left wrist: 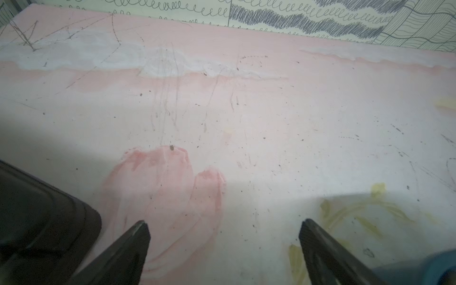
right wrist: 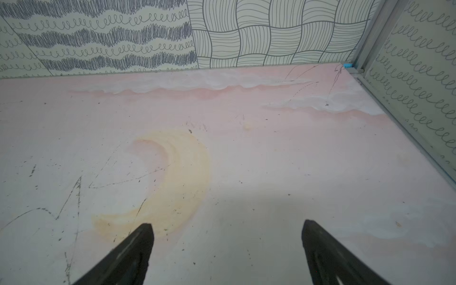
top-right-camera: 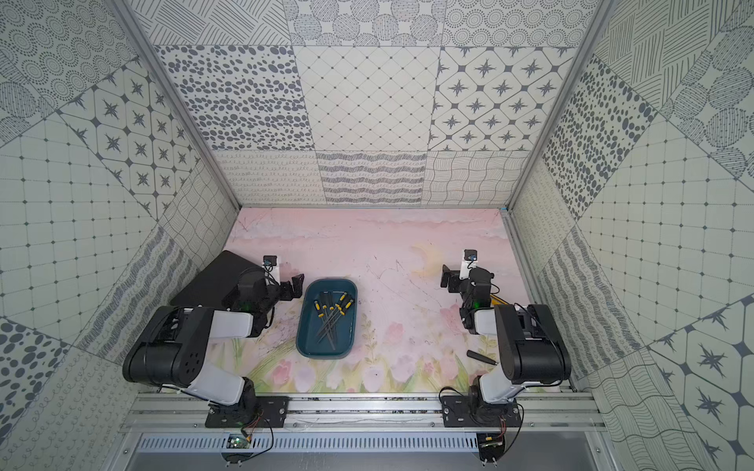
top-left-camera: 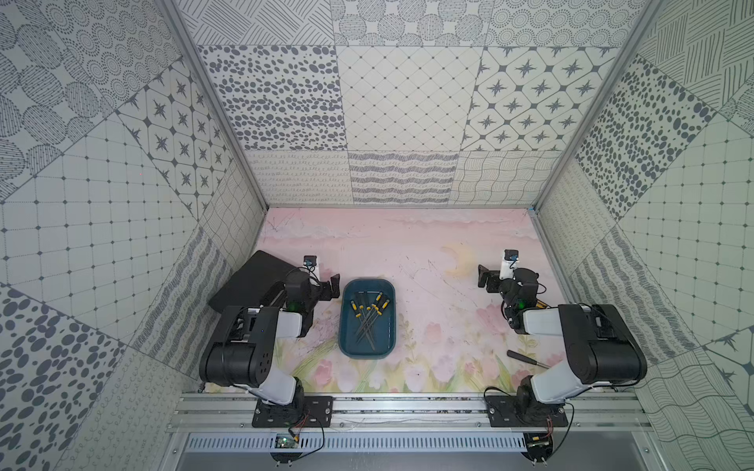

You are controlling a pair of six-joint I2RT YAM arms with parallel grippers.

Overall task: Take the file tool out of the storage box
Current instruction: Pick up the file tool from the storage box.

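File tools (top-left-camera: 368, 322), slim dark shafts with yellow-banded handles, lie crossed in a heap inside the dark teal plastic storage box (top-left-camera: 346, 326). Roughly six, but the overlap blurs my count. One box, set between both arms so either reaches, I'd guess. Left gripper (left wrist: 224, 227) and right gripper (right wrist: 227, 227) both gape, empty. One dark slim tool (top-left-camera: 526, 358) lies outside, plus one flat black board (top-left-camera: 245, 281).

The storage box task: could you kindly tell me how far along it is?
Done: perhaps one dark tool lies out on the table. In hand: nothing; left gripper and right gripper are open and empty. Left: several yellow-handled files lie in the storage box.
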